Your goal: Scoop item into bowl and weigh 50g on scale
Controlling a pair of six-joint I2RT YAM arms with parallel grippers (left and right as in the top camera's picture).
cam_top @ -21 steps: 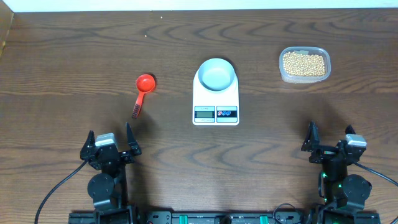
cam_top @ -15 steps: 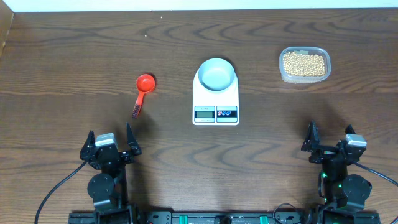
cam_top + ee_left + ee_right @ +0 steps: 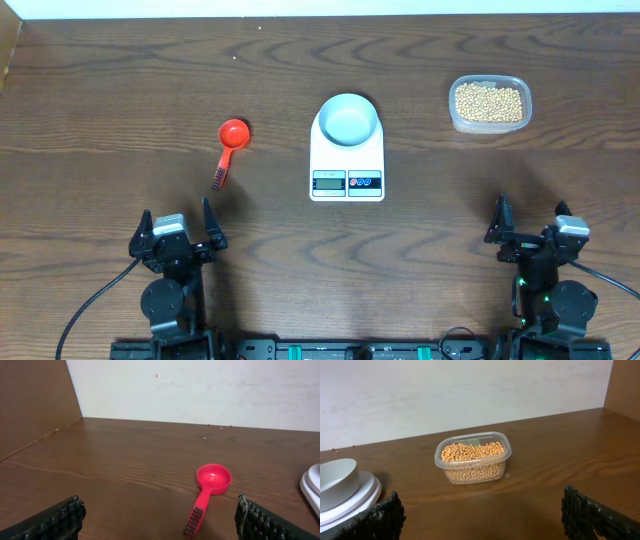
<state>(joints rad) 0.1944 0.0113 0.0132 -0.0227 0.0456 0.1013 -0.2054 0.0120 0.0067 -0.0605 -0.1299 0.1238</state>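
The tan-yellow beans (image 3: pixel 489 101) fill a clear plastic tub (image 3: pixel 455 118) at the back right, also in the right wrist view (image 3: pixel 472 451). The empty pale blue-white bowl (image 3: pixel 349 119) sits on the white scale (image 3: pixel 346 180) at the table's middle; its edge shows in the right wrist view (image 3: pixel 337 482). A red scoop (image 3: pixel 230 140) lies left of the scale, handle toward me, also in the left wrist view (image 3: pixel 209 487). My left gripper (image 3: pixel 178 232) is open and empty at the near left. My right gripper (image 3: pixel 530 228) is open and empty at the near right.
A brown side panel (image 3: pixel 30 405) rises at the table's left edge and another (image 3: pixel 626 385) at the right. A pale wall (image 3: pixel 200 390) runs behind the table. A few stray beans (image 3: pixel 220 426) lie at its foot.
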